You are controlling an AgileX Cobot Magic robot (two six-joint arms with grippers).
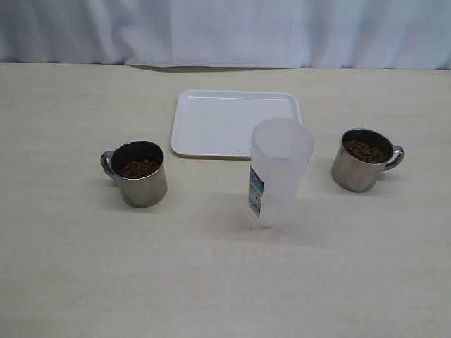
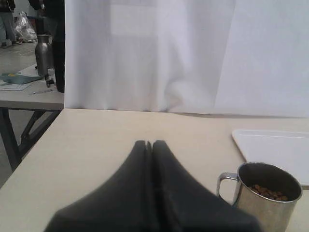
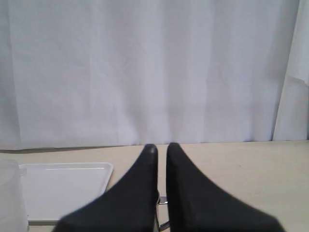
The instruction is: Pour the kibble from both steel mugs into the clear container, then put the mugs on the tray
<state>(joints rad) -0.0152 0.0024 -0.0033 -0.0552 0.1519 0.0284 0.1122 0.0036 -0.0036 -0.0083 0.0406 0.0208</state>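
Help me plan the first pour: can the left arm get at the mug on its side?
Probably yes: that mug stands alone on bare table beside the left tool, nothing between them, though the shut tool must open first.

Lab or workshop test bench indicated: a pale table [image 1: 211, 282] is screened off by a white curtain [image 1: 225, 32]. Past the curtain's edge, a second table [image 2: 34, 99] with papers [image 2: 17, 79] and a steel flask [image 2: 43, 53] is seen.
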